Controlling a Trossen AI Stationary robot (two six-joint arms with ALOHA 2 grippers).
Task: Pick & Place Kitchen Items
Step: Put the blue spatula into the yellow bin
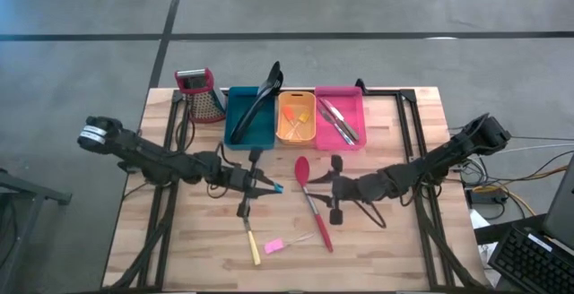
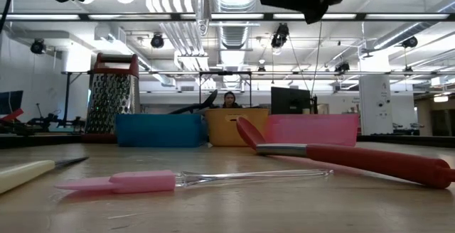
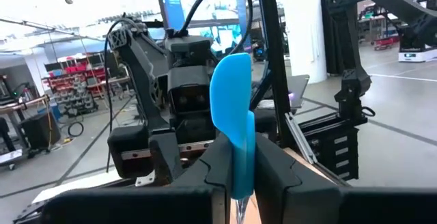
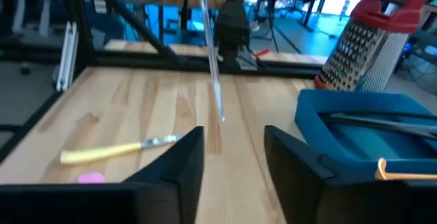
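My left gripper (image 1: 265, 187) is over the table's middle and shut on a blue spatula (image 3: 231, 108) with a clear handle (image 4: 212, 60). In the high view only the spatula's blue tip (image 1: 279, 188) shows. My right gripper (image 1: 328, 190) is open and empty just right of it, its fingers (image 4: 181, 166) apart over bare wood. A red spoon (image 1: 312, 206) lies flat on the table beside the right gripper. A yellow-handled knife (image 1: 251, 240) and a pink spatula (image 1: 285, 243) lie nearer the front edge. My left gripper pinches the lower part of the blue spatula's head (image 3: 240, 162) between its two fingers. The fingers come level from the table's left. The spatula stands about upright with its head up, and the clear handle hangs below the fingers, clear of the table.
At the back stand a teal bin (image 1: 240, 125) holding a black slotted spatula, an orange bin (image 1: 296, 119) and a pink bin (image 1: 352, 106) with metal tools. A metal grater with a red top (image 1: 202, 92) stands left of them. A person (image 2: 229, 99) shows far behind the bins.
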